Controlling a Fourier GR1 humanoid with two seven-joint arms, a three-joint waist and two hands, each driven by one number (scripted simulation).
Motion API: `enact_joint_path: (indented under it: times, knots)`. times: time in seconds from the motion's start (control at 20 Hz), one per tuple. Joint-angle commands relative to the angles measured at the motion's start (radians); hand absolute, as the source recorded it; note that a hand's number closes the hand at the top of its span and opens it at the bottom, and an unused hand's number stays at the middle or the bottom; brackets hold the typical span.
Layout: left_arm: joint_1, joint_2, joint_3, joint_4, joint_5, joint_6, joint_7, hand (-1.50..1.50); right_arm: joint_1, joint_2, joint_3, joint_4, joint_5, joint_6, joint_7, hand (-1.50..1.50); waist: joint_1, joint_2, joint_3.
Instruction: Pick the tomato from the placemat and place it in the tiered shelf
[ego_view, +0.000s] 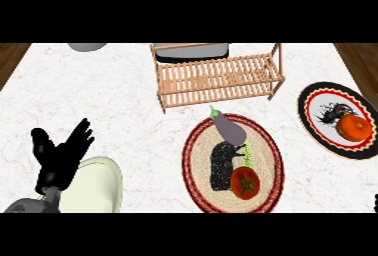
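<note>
A white marbled counter (103, 95) fills the view. Near its far edge stands a wooden tiered shelf (218, 75) of slats. Toward the near edge, right of centre, lies a round woven placemat (198, 145) with a dark red rim. By the right edge sits a black and red plate (314, 100) bearing an orange fruit (354, 127). A pale green bowl (92, 182) rests at the near left corner. Over it the left hand (59, 155) is raised with fingers spread wide, holding nothing. A purple eggplant (230, 129) lies on the placemat's far part. The tomato (245, 183) sits on the placemat's near right part, untouched. At the right edge a dark sliver shows; whether it is the right hand cannot be told.
</note>
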Motion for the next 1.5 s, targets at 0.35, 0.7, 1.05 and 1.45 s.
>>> enact_joint_path:
  times: [0.35, 0.7, 1.05, 1.45]
  knots:
    - [-0.019, -0.039, -0.026, 0.037, -0.034, -0.013, 0.01, 0.0, -0.103, 0.089, 0.271, -0.17, 0.462, -0.143, 0.565, -1.5, 0.034, 0.011, -0.007]
    - [-0.002, -0.036, -0.015, 0.007, -0.035, -0.017, 0.017, 0.0, -0.268, 0.092, 0.409, -0.071, 0.621, -0.112, 0.853, -1.5, 0.039, 0.005, -0.005]
    - [-0.038, -0.025, 0.035, 0.048, -0.025, -0.054, 0.035, 0.0, -0.528, 0.231, 0.561, 0.111, 0.847, 0.014, 1.102, -1.5, 0.022, 0.004, -0.003]
    - [0.023, -0.053, 0.066, -0.013, -0.08, -0.053, 0.043, 0.0, -0.561, 0.289, 0.557, 0.203, 0.951, -0.026, 1.148, -1.5, 0.013, 0.0, -0.001]
